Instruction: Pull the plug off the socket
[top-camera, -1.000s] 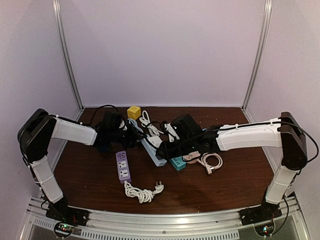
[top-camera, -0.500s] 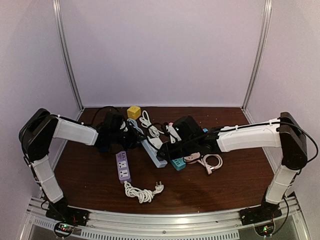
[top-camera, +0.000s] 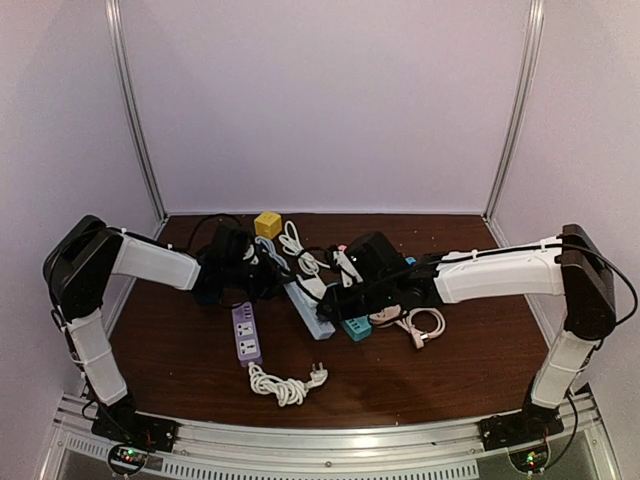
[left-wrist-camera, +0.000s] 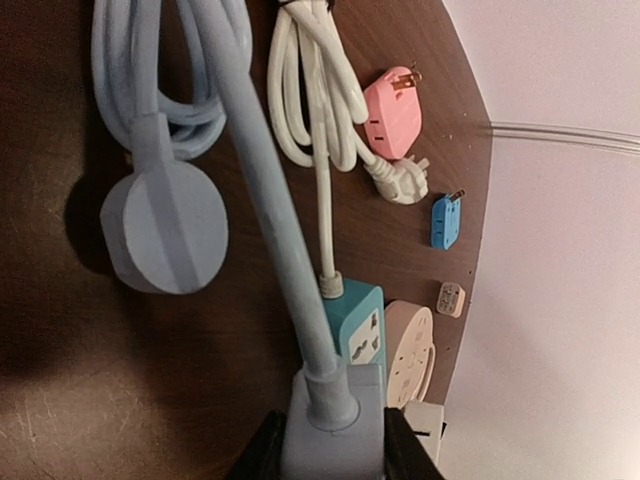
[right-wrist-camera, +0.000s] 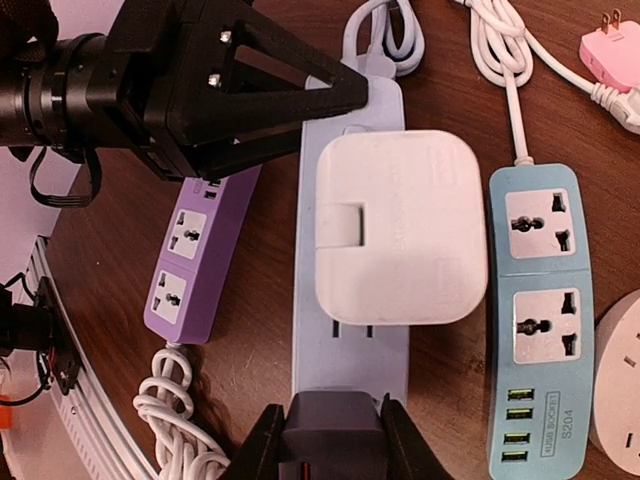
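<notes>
Left arm's dark elbow has drifted slightly toward 3 o'clock in the top view over the last second; both hands stay on the same pale blue plastic power strip (top-camera: 308, 308), and the loose items have not visibly shifted.

Findings, taking 12 o'clock as the far wall in the top view:

1. The pale blue strip lies slantwise at the middle of the dark brown wooden tabletop (top-camera: 400, 380), running roughly from 11 to 5 o'clock.
2. The left hand (left-wrist-camera: 333, 450) is clamped on the strip's cable end, one finger on each side of the housing just below where the pale blue cable enters.
3. The right hand (right-wrist-camera: 333, 445) is clamped on the black rectangular plug (right-wrist-camera: 333, 430), which sits in the strip at the end nearest that hand. From the right wrist view the plug looks seated; I cannot tell whether it has lifted at all.
4. A white square adapter (right-wrist-camera: 395, 225) occupies the strip's middle sockets, between the black plug and the left hand.
5. A purple two-socket power strip (top-camera: 245, 335) lies at 8 o'clock of the pale blue strip, near but apart from it, with a coiled white cable (top-camera: 285, 385) at its 5 o'clock.
6. A teal power strip (right-wrist-camera: 535, 320) lies just beside the pale blue strip on its 3 o'clock side.
7. A small yellow cube (top-camera: 267, 224) stands at 12 o'clock, near the back wall.
</notes>
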